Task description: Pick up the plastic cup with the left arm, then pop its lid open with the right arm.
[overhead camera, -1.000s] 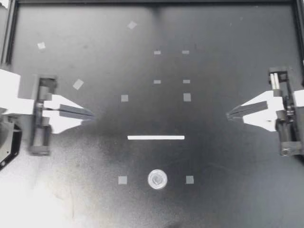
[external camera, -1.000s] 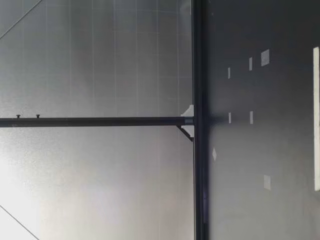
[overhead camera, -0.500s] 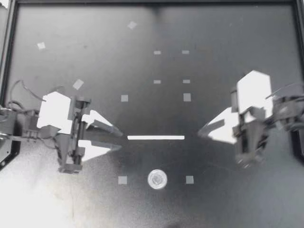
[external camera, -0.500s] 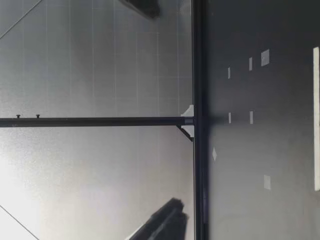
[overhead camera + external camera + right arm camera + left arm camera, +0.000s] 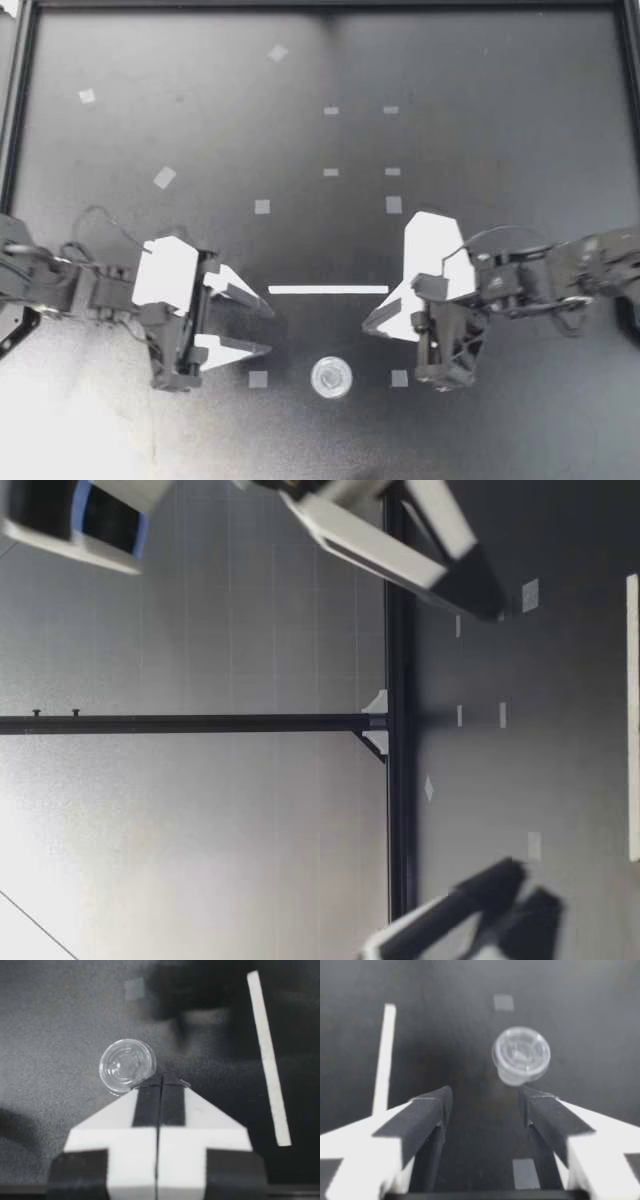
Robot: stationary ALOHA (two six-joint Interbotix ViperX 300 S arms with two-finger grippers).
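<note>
Black table [image 5: 480, 100]: my left gripper [image 5: 268, 330] is spread wide and empty, while my right gripper [image 5: 372, 322] is pressed together and holds nothing. White strip [image 5: 328, 289] lies between them. Small clear cup [image 5: 331, 378] stands near both tips, touching neither (left wrist view: just ahead of the open gap).

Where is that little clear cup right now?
Top view: the clear cup sits between two grey tape squares, near the white strip, untouched, between my left gripper and my right gripper.

Cup [image 5: 331, 378] ahead of left gripper [image 5: 270, 330] is seen as clear glossy plastic; table [image 5: 480, 120] is finished matt blk, w/ matt white tape strip [image 5: 328, 289].
</note>
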